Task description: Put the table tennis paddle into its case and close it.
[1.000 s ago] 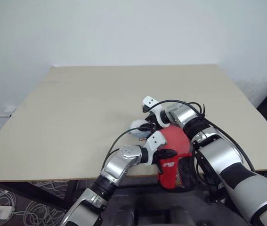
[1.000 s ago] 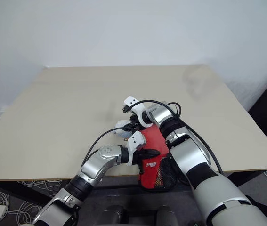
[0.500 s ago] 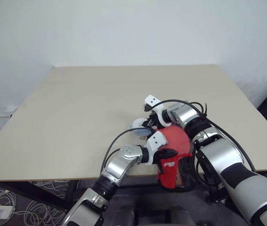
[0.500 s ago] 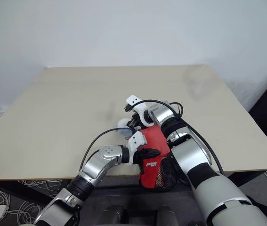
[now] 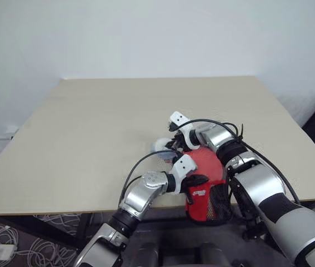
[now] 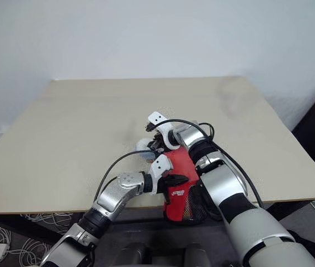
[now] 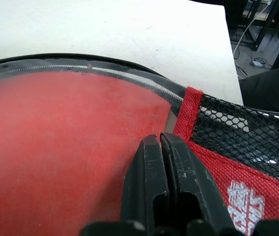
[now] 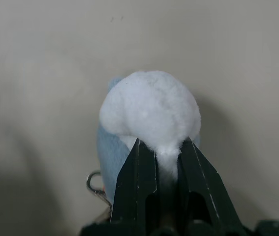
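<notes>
Beige table (image 5: 90, 128), matte top, set against a white wall. The case (image 5: 204, 186), red with a black mesh pocket, lies at the near edge and overhangs it. Just beyond, a white and pale-blue fluffy lump (image 8: 146, 115) with a small metal ring.

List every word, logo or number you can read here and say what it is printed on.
White logo on the red case, beside its mesh pocket: too blurred and cut off to read.
No other text shows on the table or the fluffy white pompom.
</notes>
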`<action>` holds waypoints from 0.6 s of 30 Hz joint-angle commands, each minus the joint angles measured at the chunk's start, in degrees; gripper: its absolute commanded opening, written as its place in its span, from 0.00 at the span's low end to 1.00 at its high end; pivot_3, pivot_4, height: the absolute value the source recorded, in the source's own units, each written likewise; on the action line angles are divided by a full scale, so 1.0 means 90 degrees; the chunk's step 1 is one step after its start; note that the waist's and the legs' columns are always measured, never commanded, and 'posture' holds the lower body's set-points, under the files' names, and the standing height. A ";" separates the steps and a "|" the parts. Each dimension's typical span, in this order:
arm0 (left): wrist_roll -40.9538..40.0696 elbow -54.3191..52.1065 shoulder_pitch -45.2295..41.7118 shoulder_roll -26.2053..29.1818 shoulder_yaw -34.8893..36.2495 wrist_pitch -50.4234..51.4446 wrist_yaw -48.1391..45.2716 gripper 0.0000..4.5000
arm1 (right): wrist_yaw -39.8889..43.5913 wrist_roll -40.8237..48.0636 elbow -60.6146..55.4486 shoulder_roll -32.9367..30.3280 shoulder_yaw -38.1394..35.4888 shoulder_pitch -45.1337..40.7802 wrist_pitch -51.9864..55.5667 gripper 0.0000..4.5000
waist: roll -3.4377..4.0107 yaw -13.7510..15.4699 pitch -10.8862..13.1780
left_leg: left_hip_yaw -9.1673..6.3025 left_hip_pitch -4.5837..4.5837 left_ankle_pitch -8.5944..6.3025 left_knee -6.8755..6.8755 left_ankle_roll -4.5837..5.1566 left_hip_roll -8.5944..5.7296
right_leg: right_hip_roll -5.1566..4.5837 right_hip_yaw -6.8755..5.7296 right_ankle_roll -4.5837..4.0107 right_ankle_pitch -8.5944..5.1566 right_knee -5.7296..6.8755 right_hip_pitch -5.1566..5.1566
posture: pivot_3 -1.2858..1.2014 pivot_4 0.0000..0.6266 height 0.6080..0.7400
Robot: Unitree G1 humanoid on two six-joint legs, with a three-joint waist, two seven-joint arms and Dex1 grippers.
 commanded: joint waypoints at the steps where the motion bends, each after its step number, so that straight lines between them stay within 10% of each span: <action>1: 0.0198 0.0209 0.0037 0.0058 0.0135 0.0191 0.0233 0.00 | -0.0665 0.0248 0.0005 0.0046 -0.0507 -0.0442 -0.0421 0.00 | 0.0000 -0.0003 0.0000 | 0.0000 0.0000 0.0001 0.0000 0.0000 0.0000 | 0.0000 0.0001 -0.0001 0.0000 0.0000 0.0000 | 0.52 0.00 1.00; 18: 0.0221 0.0234 0.0031 0.0018 0.0144 0.0273 0.0224 0.00 | -0.3112 -0.0496 0.0828 -0.0342 -0.0567 -0.0651 -0.0811 0.00 | 0.0002 -0.0052 -0.0001 | -0.0002 0.0000 0.0010 -0.0009 0.0000 -0.0002 | 0.0000 0.0001 -0.0003 0.0002 0.0000 0.0001 | 0.52 0.00 1.00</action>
